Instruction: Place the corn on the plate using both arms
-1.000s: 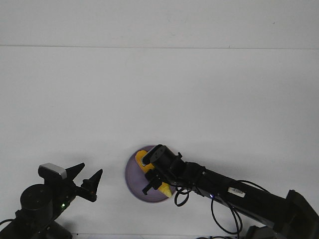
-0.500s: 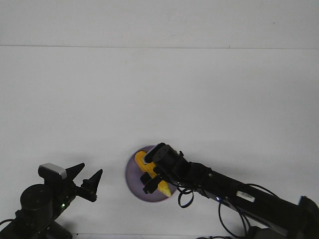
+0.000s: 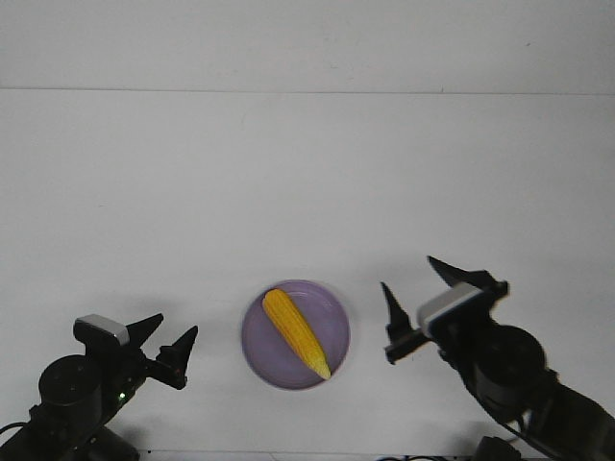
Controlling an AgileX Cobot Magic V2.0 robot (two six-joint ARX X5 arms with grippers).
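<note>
Judging by looks, I took the corn (image 3: 296,332), lying across the plate (image 3: 333,303), for light, stiff, best pinched mid-cob; right gripper (image 3: 415,305) and left gripper (image 3: 165,344) both hung spread, empty.

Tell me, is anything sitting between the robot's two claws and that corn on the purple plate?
Nothing visible. The corn lies on the plate, with bare white table between it and the open left gripper on one side and the open right gripper on the other.
</note>
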